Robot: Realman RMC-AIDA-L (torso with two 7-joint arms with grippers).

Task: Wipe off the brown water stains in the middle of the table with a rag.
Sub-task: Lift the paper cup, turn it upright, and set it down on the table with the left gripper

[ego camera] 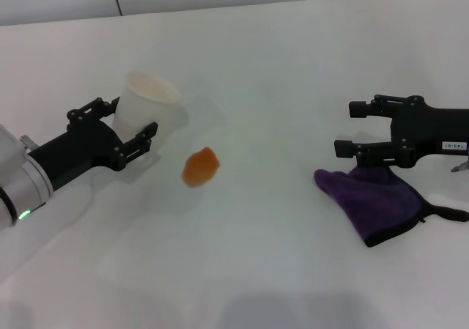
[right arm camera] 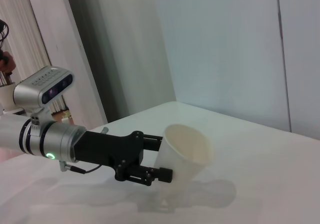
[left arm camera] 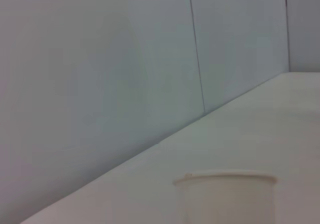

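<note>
Rag (ego camera: 381, 201) and right hand (ego camera: 350, 129) are the place to begin: the right hand hangs over the worktop (ego camera: 293, 72) on the robot's right, its two black fingers spread apart with nothing between them, and the lower finger sits just above the upper edge of the dark purple cloth. Whether that finger touches the fabric I cannot tell, but the cloth lies slack and flat on the surface with its thin black loop trailing off toward the right, so I judge it is not yet gripped. Moving outward toward the middle, the brown water stains (ego camera: 200, 166) show as one small orange-brown blotch, whole and unsmeared, well apart from the rag. Farther left, the left hand (ego camera: 126, 127) has its fingers closed around a white paper cup (ego camera: 144, 103), holding it tilted and, by the shadow beneath it in the right wrist view, lifted off the surface, just beside the blotch. The cup's rim also shows in the left wrist view (left arm camera: 225, 180). As a judgement, the wiping has not begun: the stain is untouched and the rag is not yet in hand. What remains is to close on the cloth, carry it across to the blotch, and rub until the white surface is clean.
</note>
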